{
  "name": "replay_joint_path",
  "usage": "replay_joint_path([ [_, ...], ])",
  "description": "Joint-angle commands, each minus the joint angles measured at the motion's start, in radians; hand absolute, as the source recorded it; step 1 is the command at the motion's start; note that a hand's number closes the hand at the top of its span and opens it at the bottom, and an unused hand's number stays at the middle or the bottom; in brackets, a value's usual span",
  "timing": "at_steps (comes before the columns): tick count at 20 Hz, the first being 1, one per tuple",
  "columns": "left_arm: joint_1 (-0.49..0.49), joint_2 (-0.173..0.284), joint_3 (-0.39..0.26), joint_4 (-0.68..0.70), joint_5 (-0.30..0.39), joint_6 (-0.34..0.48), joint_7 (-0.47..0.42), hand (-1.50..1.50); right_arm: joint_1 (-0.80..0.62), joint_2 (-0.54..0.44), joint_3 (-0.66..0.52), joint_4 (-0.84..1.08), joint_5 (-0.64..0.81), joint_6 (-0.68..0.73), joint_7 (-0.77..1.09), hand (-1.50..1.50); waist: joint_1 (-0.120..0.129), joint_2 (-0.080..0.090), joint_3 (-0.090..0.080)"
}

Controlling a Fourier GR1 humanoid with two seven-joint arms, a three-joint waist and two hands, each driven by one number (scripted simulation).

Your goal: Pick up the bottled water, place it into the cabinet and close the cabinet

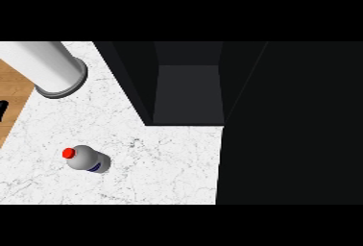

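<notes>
**Bottle on open counter**

A white cylinder with a grey rim stands in the upper left corner; neither of my hands shows, so I cannot tell their state. The marble counter (170,163) lies bare around the bottle (89,159), up to the dark cabinet (188,91) at right. The bottle is grey, red-capped, well left of the cabinet.

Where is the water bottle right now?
In the head view, the water bottle stands on the white marble counter at lower left, red cap up, left of the dark open cabinet and below the white cylinder.
</notes>
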Motion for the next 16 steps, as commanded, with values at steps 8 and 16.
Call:
replay_joint_path([
  [8, 0.104, 0.082, 0.14, 0.042, 0.047, -0.085, 0.066, -1.5, 0.256, -0.009, 0.138, -0.211, 0.037, 0.052, -0.003, -1.5, -0.009, 0.003, 0.001],
  [16, 0.106, 0.003, 0.078, 0.169, -0.043, -0.105, 0.014, -1.5, 0.432, -0.037, 0.218, -0.323, 0.067, 0.063, -0.047, -1.5, -0.018, 0.003, 0.0],
])
